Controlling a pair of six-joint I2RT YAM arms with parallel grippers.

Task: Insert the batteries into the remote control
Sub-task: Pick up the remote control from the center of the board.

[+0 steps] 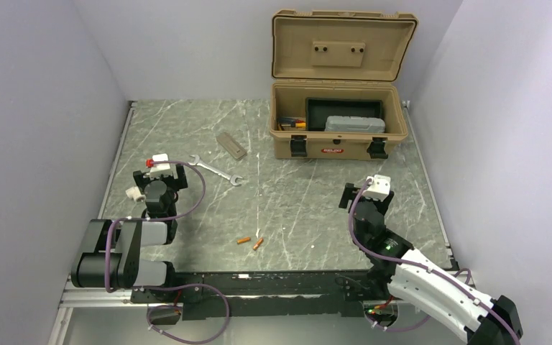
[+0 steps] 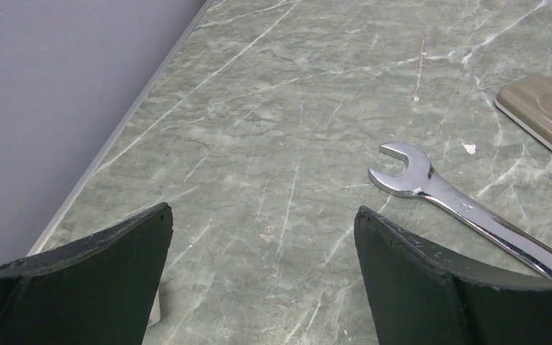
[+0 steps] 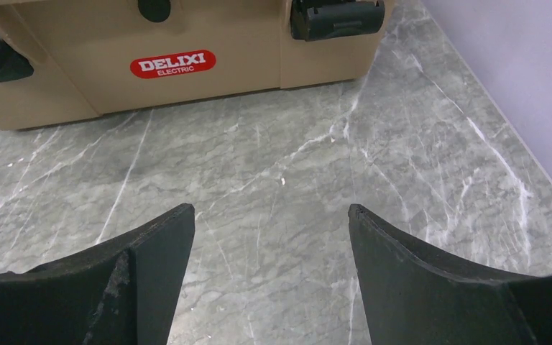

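The remote control lies grey-tan back up on the marble table, left of the toolbox; its corner shows at the right edge of the left wrist view. Two small orange batteries lie side by side near the table's front edge, between the two arms. My left gripper is open over bare table, left of the remote and well back from the batteries. My right gripper is open too, with nothing between its fingers, in front of the toolbox. No wrist view shows the batteries.
An open tan toolbox stands at the back right with tools inside. A silver wrench lies between my left gripper and the remote. A small white fitting sits by the left gripper. Walls close in left and right.
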